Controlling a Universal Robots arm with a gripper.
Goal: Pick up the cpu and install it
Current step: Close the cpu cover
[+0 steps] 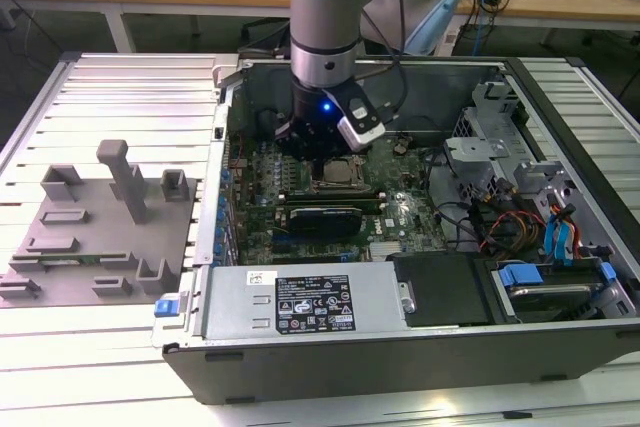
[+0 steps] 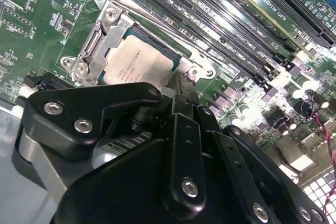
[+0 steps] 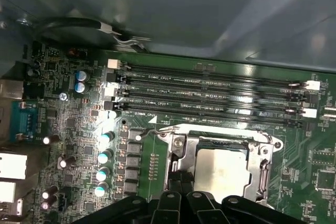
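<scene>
The cpu [image 2: 139, 61] [image 3: 220, 169], a flat silver-white square, lies flat inside the socket frame [image 2: 100, 45] [image 3: 176, 150] on the green motherboard [image 1: 400, 217]. The frame's metal load plate stands around it. My gripper [image 1: 322, 155] [image 2: 178, 80] [image 3: 178, 179] hangs low over the socket inside the computer case [image 1: 400, 367], its black fingers drawn together at one edge of the chip. Nothing is held between them. In both wrist views the gripper's black linkage hides the part of the socket closest to the cameras.
Memory slots [image 3: 210, 93] [image 2: 236, 19] run alongside the socket. Capacitors [image 3: 105, 156] stand beside it. A power supply [image 1: 300, 302] and drive bays with cables [image 1: 540, 247] are in the case. A grey fixture tray [image 1: 100, 227] lies on the exterior view's left.
</scene>
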